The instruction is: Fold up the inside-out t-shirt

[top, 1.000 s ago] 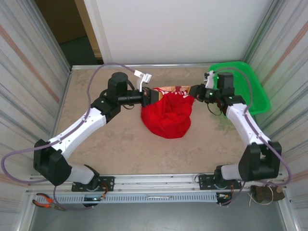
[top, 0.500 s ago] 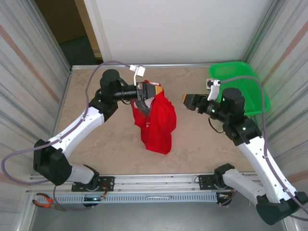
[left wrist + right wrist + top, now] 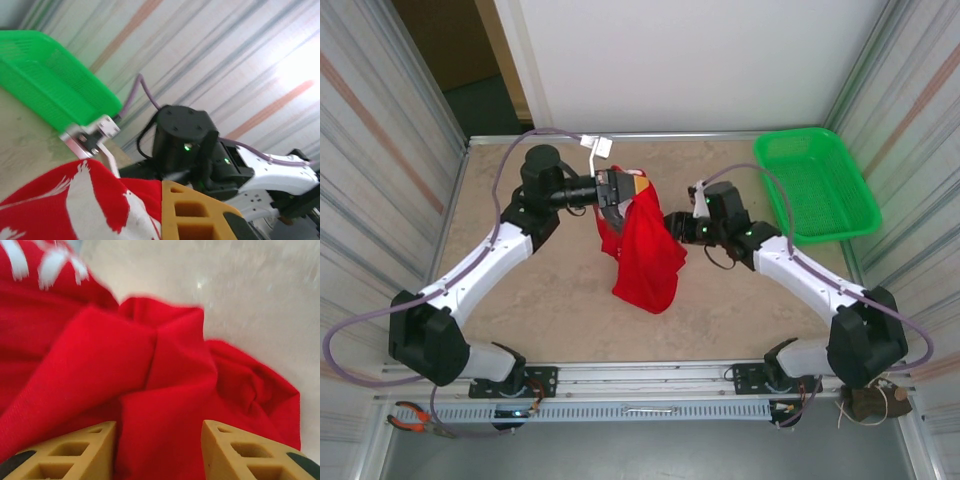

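The inside-out t-shirt (image 3: pixel 645 255) is bright red and hangs in a narrow bunch over the middle of the table, its lower end resting on the surface. My left gripper (image 3: pixel 628 188) is shut on its top edge. In the left wrist view the red cloth with white lettering (image 3: pixel 85 200) lies against one yellow finger (image 3: pixel 197 212). My right gripper (image 3: pixel 672 223) is at the shirt's right side, below the left one. In the right wrist view this gripper (image 3: pixel 157 440) stands open, with a fold of red cloth (image 3: pixel 165 390) between its spread fingers.
A green mesh basket (image 3: pixel 817 185) sits at the back right corner and also appears in the left wrist view (image 3: pixel 45 75). Corrugated walls close in both sides. Bare tan tabletop (image 3: pixel 560 310) lies in front of the shirt.
The right gripper let go of the shirt's top edge, swung out to the right, then came back against the shirt's side. The left gripper lifted the shirt, which went from a spread bundle to a hanging bunch.
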{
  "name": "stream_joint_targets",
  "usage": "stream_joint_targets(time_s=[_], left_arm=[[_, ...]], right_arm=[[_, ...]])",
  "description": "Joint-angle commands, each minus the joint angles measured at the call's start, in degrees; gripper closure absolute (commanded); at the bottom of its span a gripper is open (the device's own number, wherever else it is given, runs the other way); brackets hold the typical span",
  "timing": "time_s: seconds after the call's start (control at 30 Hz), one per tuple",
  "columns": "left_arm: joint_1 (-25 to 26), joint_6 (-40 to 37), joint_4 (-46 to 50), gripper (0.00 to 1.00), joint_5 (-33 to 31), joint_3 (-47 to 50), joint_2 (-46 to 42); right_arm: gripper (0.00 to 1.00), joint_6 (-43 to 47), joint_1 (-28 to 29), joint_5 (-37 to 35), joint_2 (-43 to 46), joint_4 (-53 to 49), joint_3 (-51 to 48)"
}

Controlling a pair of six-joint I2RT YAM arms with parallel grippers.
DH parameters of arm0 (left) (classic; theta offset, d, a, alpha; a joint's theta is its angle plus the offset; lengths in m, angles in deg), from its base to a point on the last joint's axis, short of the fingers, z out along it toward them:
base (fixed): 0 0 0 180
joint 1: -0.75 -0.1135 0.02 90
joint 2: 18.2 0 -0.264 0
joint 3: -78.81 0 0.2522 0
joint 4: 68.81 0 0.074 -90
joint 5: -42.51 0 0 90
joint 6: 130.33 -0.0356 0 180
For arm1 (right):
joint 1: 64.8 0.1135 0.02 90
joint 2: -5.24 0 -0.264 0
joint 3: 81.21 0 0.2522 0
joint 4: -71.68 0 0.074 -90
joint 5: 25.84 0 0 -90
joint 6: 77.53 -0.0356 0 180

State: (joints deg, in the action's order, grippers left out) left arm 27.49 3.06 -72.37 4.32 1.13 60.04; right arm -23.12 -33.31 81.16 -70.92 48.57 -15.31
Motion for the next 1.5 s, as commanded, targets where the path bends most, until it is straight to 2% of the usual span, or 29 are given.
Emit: stream_joint_targets(time_s=[0.0, 0.07, 0.13, 0.2, 0.27, 0.33, 0.4, 0.47, 0.53, 0.63, 0.8, 0.9, 0.97, 1.03, 1.07, 1.1, 1.13, 1.23, 1.47], left_arm=[[-2.4, -0.6, -1.8, 1.00, -0.7, 9.1, -5.3], [-3.8, -1.8, 0.3, 1.00, -2.2, 16.8, -9.0], [-4.9, -2.6, 3.2, 0.99, -5.7, 24.3, -13.2], [-6.2, -3.7, 8.2, 0.82, -10.2, 29.9, -17.7], [-7.5, -4.2, 16.3, 0.72, -18.7, 33.7, -23.7], [-8.9, -3.9, 25.2, 0.47, -28.1, 35.6, -30.6], [-9.5, -2.8, 31.0, 0.34, -35.2, 36.1, -36.1], [-9.5, -2.4, 33.7, 0.27, -39.2, 35.4, -39.3], [-9.4, -2.5, 33.8, 0.25, -39.3, 33.7, -39.6], [-8.2, -3.4, 32.9, 0.23, -38.6, 29.0, -35.3], [1.2, -7.9, 32.8, 0.22, -43.2, 16.7, -24.4], [5.5, -7.2, 30.5, 0.21, -45.0, 12.3, -19.0], [6.3, -4.1, 26.9, 0.21, -45.1, 13.0, -16.3], [6.3, 0.0, 21.3, 0.20, -45.2, 16.3, -13.9], [6.2, 1.5, 18.3, 0.20, -44.8, 18.4, -12.2], [6.0, 2.6, 16.3, 0.20, -44.6, 20.1, -10.4], [5.5, 3.6, 15.7, 0.21, -44.1, 21.4, -8.6], [4.0, 4.1, 13.5, 0.25, -42.9, 26.1, -4.5], [2.3, 0.6, 18.1, 0.29, -45.6, 32.2, -3.7]], right_arm=[[0.55, -2.7, 1.0, -4.3, 1.2, 1.3, -4.4], [0.54, -4.3, 1.6, -6.4, 2.3, 0.5, -7.2], [0.49, -5.2, 2.7, -9.3, 3.7, -1.1, -9.2], [0.46, -5.8, 3.2, -11.4, 5.1, -2.4, -10.2], [0.45, -6.0, 3.3, -12.7, 5.6, -3.8, -9.5], [0.44, -4.8, 3.3, -13.1, 4.3, -5.6, -7.0], [0.41, -3.4, 3.4, -13.0, 1.7, -6.8, -3.5], [0.38, -2.0, 4.0, -13.2, -2.0, -7.9, 0.6], [0.35, -0.6, 5.0, -13.3, -6.5, -8.8, 5.4], [0.35, 1.0, 6.7, -15.1, -14.1, -12.5, 13.1], [0.37, 1.8, 8.6, -17.5, -24.2, -16.4, 20.3], [0.40, 1.2, 9.2, -17.7, -27.9, -16.0, 20.8], [0.47, 0.6, 9.2, -18.2, -29.9, -16.1, 20.8], [0.61, 0.4, 9.0, -18.2, -31.0, -15.7, 20.5], [0.77, 0.5, 8.6, -17.5, -31.2, -15.5, 20.5], [0.94, 0.7, 8.1, -16.3, -30.9, -15.5, 20.5], [1.00, 0.7, 7.5, -15.1, -29.9, -15.1, 20.2], [1.00, 1.1, 5.7, -11.0, -22.9, -12.6, 17.4], [1.00, -1.3, 0.8, 8.5, -2.5, 3.5, 5.5]])
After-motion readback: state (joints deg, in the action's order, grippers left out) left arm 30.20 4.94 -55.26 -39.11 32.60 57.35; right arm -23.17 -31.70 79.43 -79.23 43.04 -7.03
